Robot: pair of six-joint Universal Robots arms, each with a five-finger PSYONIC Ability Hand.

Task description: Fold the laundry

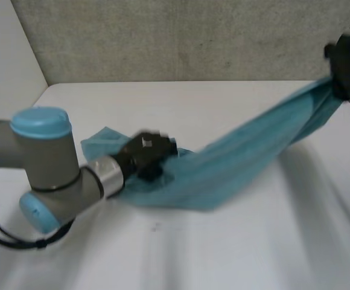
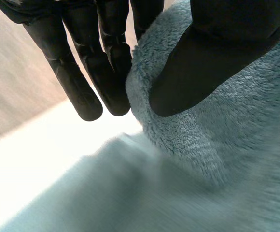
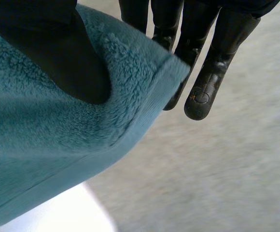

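Closest to us, beside the grey left arm with its light-blue cap (image 1: pixel 42 124), the left robot hand (image 1: pixel 146 156) pinches the near end of the teal fleece towel (image 1: pixel 235 166). Its thumb (image 2: pixel 212 58) presses into the pile on one face and its straight fingers (image 2: pixel 84 92) lie against the other. That end lies bunched on the white surface (image 1: pixel 223 254). We judge that a harder pull along the towel could drag the plush out from under the thumb and let this end slump into a heap.

Along the towel's middle, the cloth rises off the surface as a taut, narrowed band, gathered rather than spread. Folding it like this could trap a twist or creases.

At the towel's far end, the right robot hand (image 1: pixel 349 60) holds a hemmed corner up in the air, pinched between thumb and straight fingers. The grip sits close to the corner's tip, so a jerk could strip it free and drop the whole span.

The towel is thick, fluffy and limp, with a flat stitched hem (image 3: pixel 149 108) along its edge. The black fingers look smooth, hard and round-tipped, which we think gives little bite on plush. The surface looks smooth and probably offers little friction. Beyond the towel stands a grey, speckled, rough-looking wall (image 1: pixel 181 36).
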